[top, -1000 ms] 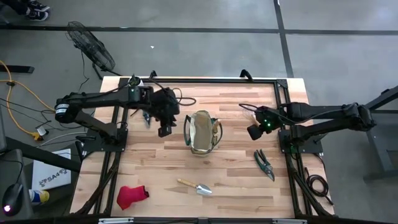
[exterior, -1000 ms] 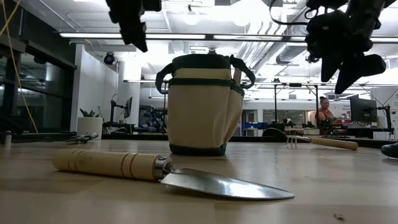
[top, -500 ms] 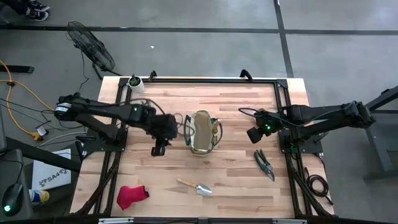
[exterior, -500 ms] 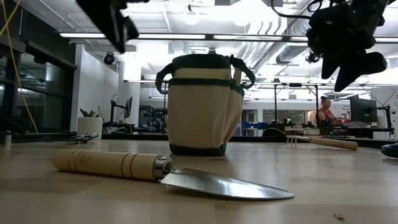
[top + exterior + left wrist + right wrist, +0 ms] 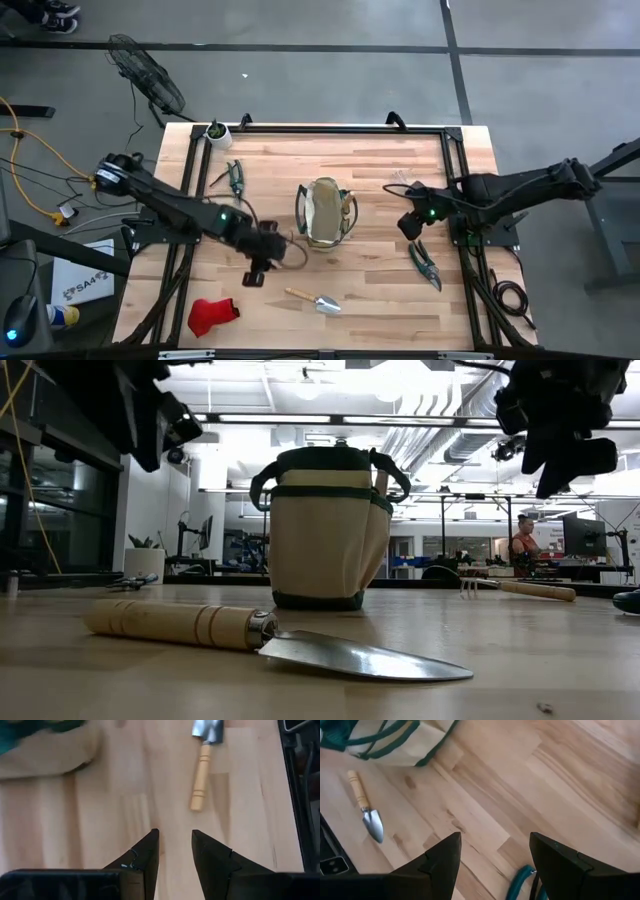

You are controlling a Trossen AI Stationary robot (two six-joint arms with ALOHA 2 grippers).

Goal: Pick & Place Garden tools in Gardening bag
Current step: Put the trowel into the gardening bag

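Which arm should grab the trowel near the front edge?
Left. Its claw, open and empty, sits just beside the trowel, whose handle lies ahead of it in the left wrist view. The right claw is farther off, above the shears.

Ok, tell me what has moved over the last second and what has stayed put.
The left gripper swung from beside the far pruning shears toward the near edge, past the tan canvas bag, and now hangs open near the wood-handled metal trowel. The right gripper, open, shifted slightly nearer the green-handled shears. Nothing was grasped or released; bag, tools and red glove stayed.
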